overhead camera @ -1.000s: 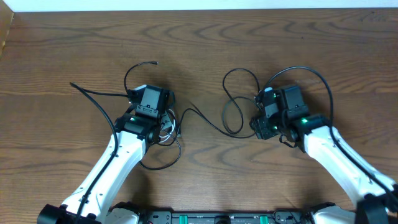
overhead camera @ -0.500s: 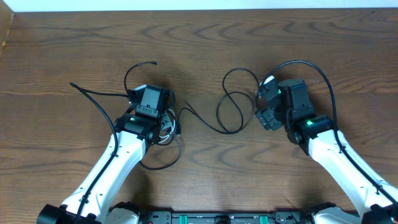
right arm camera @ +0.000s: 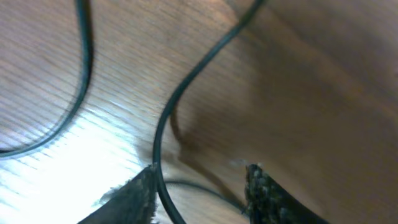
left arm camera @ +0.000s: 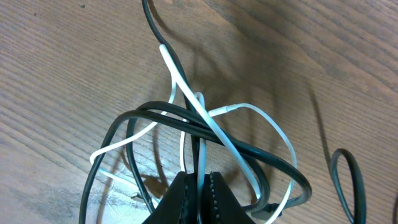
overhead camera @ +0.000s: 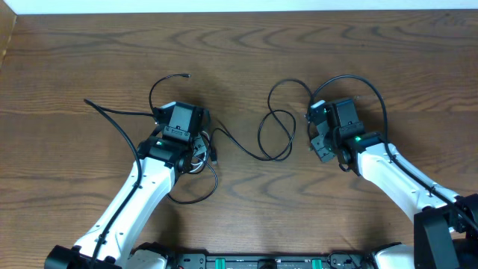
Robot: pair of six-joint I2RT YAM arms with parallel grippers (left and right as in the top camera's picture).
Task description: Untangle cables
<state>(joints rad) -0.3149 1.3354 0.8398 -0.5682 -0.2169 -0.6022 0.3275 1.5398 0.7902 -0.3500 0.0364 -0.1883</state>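
Wood-grain desk [overhead camera: 75,60]: the white cable [left arm camera: 186,93] lies knotted with the black cable [right arm camera: 186,81] left of centre, under the left end effector [left arm camera: 198,177], which is clenched on a white strand. The black cable runs right in loose loops toward the right end effector [right arm camera: 199,180]. That one is released, fingers apart, with the black strand passing beside one finger.

Black cable [left arm camera: 249,149] and white cable [left arm camera: 186,93] tangle on table [overhead camera: 75,60].
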